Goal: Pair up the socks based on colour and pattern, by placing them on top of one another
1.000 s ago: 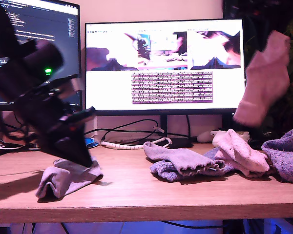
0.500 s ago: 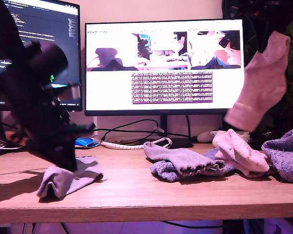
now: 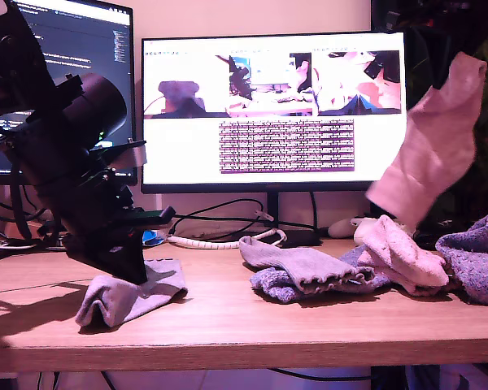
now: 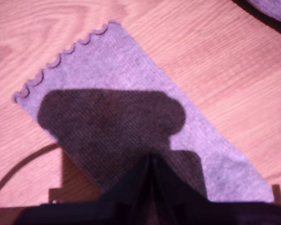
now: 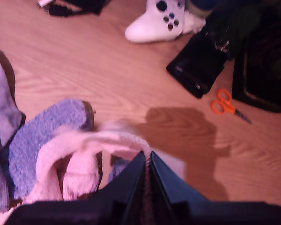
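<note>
**Grey sock pinned on one side, pink sock in the air on the other**

Grey sock (image 3: 130, 291) lies on the wooden desk (image 3: 228, 325) at the lower left of the exterior view, scalloped cuff flat on the wood in the first wrist view. My first gripper (image 4: 151, 164) is down on it, jaws pressed together on the fabric.

My second gripper (image 5: 147, 161) has its jaws together with pink fluff at the tips. A pink sock (image 3: 429, 146) hangs in the air at the upper right of the exterior view; the arm holding it is hidden there.

Centre-right of the exterior view: second grey sock (image 3: 301, 264) draped over a blue-purple sock (image 3: 281, 284), with a second pink sock (image 3: 403, 252) just beside them. Another blue-purple sock (image 3: 476, 260) sits at the right edge.

White game controller (image 5: 157, 21) and orange scissors (image 5: 227, 105) lie on the desk in the upper part of the second wrist view.
</note>
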Motion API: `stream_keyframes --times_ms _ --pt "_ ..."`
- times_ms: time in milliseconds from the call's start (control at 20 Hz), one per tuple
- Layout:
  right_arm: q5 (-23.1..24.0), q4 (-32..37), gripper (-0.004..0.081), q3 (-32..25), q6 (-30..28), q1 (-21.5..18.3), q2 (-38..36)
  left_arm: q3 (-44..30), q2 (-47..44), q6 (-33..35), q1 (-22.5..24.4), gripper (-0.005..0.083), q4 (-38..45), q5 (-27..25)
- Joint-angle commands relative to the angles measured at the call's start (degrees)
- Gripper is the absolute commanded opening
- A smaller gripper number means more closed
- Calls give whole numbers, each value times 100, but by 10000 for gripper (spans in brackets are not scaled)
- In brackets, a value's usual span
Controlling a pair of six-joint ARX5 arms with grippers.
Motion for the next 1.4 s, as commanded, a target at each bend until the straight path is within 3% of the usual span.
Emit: stream_keyframes --times_ms 0,100,200,300,400,650,750,950,1050,1150,1300,1350 --pt "-7 13 -13 9 48 15 26 -192 85 192 -37 -6 -334 26" --pt "-243 -232 -12 9 166 15 26 -109 -232 188 2 42 -608 39" --pt "-590 -914 14 9 330 15 57 -59 -549 188 0 148 -942 103" --pt "-929 -1436 161 7 455 17 76 -59 -785 188 0 237 -1021 173" --pt "-1176 -1421 265 9 501 22 79 -50 -896 190 2 238 -944 184" --pt "-2035 -979 264 9 610 273 96 -46 -905 188 17 233 -946 197" --pt "-2249 -723 264 9 616 459 188 -46 -907 170 17 233 -756 520" --pt "-2251 -505 264 7 774 721 313 79 -837 -363 -15 234 197 1349" --pt "-2256 -422 258 9 767 745 310 361 -695 -590 -83 234 437 1508" --pt "-2256 -564 197 9 741 737 310 789 -396 -769 -127 234 466 1591" --pt "-2253 -717 -15 9 697 708 308 1506 201 -1075 -140 234 420 1853" --pt "-2251 -774 -10 9 654 671 308 1766 439 -1139 -140 234 334 1910"
